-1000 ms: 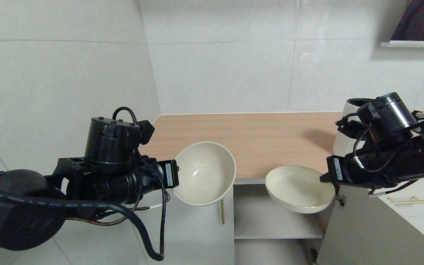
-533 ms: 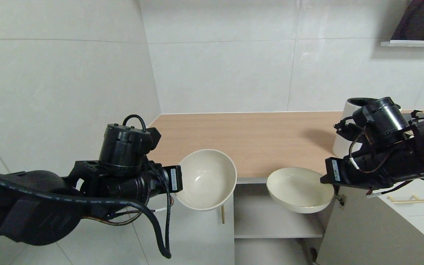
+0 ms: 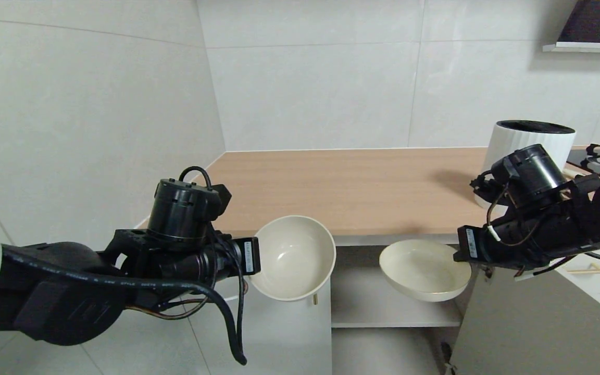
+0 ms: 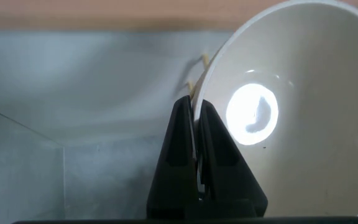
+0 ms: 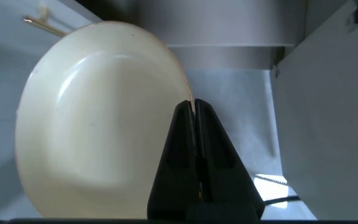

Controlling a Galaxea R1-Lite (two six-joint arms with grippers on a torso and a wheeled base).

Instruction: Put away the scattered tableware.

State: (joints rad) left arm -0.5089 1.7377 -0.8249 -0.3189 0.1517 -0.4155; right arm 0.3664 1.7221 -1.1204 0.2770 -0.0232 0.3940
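Cream bowl [image 3: 292, 258], left, and plate [image 3: 425, 270], right, hang before the table's [image 3: 341, 187] near edge. Wrist views show rims clenched: left tool [image 4: 195, 106] grasping bowl, right tool [image 5: 193, 107] grasping plate.

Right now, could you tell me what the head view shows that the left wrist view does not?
Head view: plate in the right gripper, white canister on the counter, open cabinet shelf. Left wrist view: fingers clamped on the bowl rim, close up. Both: the bowl and the left gripper holding it.
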